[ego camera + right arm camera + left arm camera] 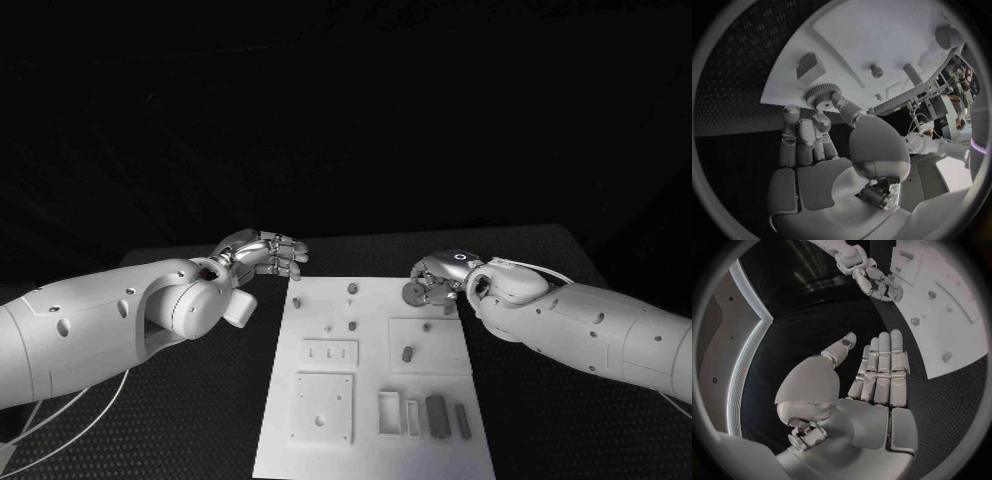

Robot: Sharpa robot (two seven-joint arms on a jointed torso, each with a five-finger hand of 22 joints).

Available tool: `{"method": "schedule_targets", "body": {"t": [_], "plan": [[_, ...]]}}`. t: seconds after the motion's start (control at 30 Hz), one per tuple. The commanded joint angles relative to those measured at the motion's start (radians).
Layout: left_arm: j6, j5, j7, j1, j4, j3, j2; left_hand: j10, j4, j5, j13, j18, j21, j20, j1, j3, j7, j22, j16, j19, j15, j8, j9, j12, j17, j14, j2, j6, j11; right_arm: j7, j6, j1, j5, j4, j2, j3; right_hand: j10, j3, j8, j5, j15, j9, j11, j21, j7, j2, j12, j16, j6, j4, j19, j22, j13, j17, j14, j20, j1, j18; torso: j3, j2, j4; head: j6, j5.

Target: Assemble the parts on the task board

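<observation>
Nearest on the white task board (368, 400), loose grey blocks (437, 415) lie in a row. Farther up, the right hand (437, 280) pinches a knurled gear (822, 93) by its rim; it looks small, rigid and light. The left hand (264, 253) hovers over the desk (202, 400), fingers (879, 365) straight, holding nothing.

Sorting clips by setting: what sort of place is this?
Probably a robotics lab test bench: a black table holds a white task board with small parts, and the right hand touches a gear there.
</observation>
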Motion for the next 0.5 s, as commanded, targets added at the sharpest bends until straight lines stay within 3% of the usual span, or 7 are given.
{"method": "schedule_targets", "body": {"t": [0.03,0.5], "plan": [[0.010,0.001,0.006,0.001,0.005,0.001,-0.001,0.000,0.004,0.004,0.001,0.010,-0.007,-0.003,-0.011,0.002,0.005,0.001,-0.004,-0.006,0.003,-0.006,0.001,-0.005,0.002,0.004,0.000,-0.004,0.007,-0.042,0.007,-0.010,-0.063,0.011,-0.004,-0.009,0.000,-0.008,0.023,0.003,-0.013,0.022,-0.009,0.006,-0.007,0.023,0.006,0.007,0.150,-0.002,0.004,0.018,-0.002,0.002,0.013,-0.008,0.020,0.022,-0.0006,0.000,0.0004,0.001,0.000],[0.006,0.001,0.007,0.002,0.009,0.001,-0.005,0.000,0.004,0.004,0.002,0.010,-0.007,-0.003,-0.011,0.003,0.005,0.002,-0.005,-0.006,0.003,-0.006,0.001,-0.006,0.003,0.005,0.000,-0.004,0.007,-0.122,-0.085,0.026,-0.201,0.143,-0.003,-0.005,0.016,-0.016,0.029,0.003,-0.018,0.029,-0.015,0.009,-0.013,0.013,0.005,0.009,0.162,-0.001,0.014,0.015,-0.012,0.005,0.030,-0.013,0.028,0.022,0.0000,0.000,-0.0007,0.012,0.006]]}}
